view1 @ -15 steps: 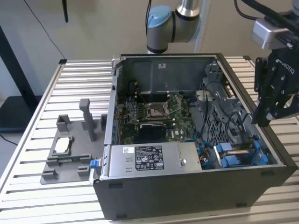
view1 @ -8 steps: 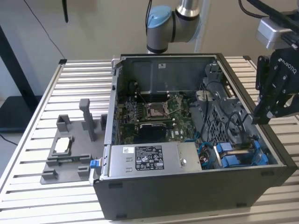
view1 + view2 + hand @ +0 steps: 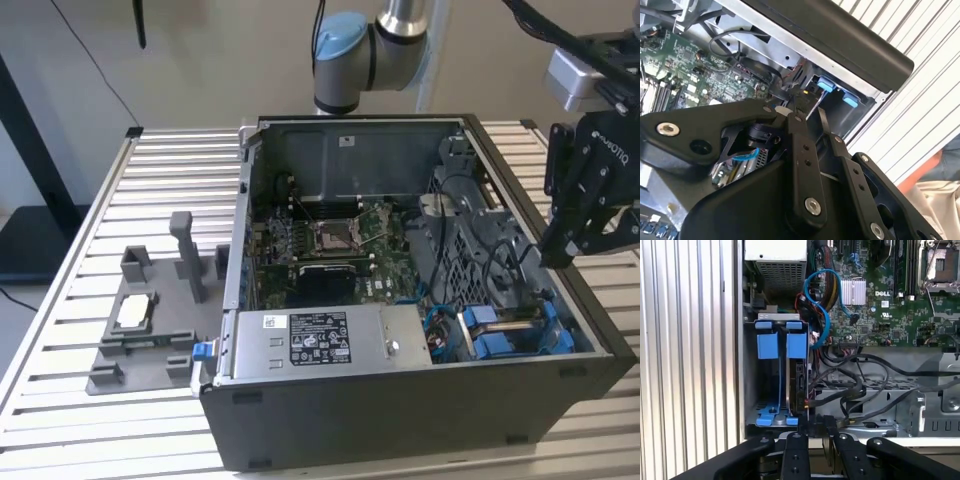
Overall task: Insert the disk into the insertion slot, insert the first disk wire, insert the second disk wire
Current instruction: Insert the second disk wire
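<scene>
Slatted table carries the case; the disk stands on edge in the insertion slot. My gripper, fingers drawn together, hangs close; I judge it could snag the black cables nearby

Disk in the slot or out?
In. In the first wrist view the disk stands edge-on inside the insertion slot, blue tab at its end.
</scene>
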Robot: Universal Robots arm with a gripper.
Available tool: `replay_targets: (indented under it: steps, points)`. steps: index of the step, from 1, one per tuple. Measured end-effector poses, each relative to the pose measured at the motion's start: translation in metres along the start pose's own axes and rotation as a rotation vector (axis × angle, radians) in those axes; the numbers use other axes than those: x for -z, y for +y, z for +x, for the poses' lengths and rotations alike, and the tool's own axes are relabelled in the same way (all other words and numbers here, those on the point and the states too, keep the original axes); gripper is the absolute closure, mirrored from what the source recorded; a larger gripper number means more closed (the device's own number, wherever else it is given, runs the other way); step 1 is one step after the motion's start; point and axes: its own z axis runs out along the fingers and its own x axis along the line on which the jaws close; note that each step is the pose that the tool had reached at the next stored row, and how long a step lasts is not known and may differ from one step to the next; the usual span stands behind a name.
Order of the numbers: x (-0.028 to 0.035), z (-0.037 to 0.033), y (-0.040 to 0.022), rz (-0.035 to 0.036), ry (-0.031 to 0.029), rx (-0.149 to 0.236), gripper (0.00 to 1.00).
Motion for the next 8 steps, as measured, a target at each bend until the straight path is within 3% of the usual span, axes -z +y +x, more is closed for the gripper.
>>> replay_targets:
  steps: [3, 6, 7, 8]
  points:
    - [-0.0016, 0.0, 0.0, -0.0001, -0.0206, -0.016, 0.73]
    - [-0.0022, 0.0, 0.0, -0.0007, -0.0499, -0.027, 0.73]
    - [-0.0021, 0.0001, 0.0001, -0.0008, -0.0546, -0.03, 0.73]
    - [-0.0021, 0.0004, 0.0, -0.0015, -0.0557, -0.031, 0.73]
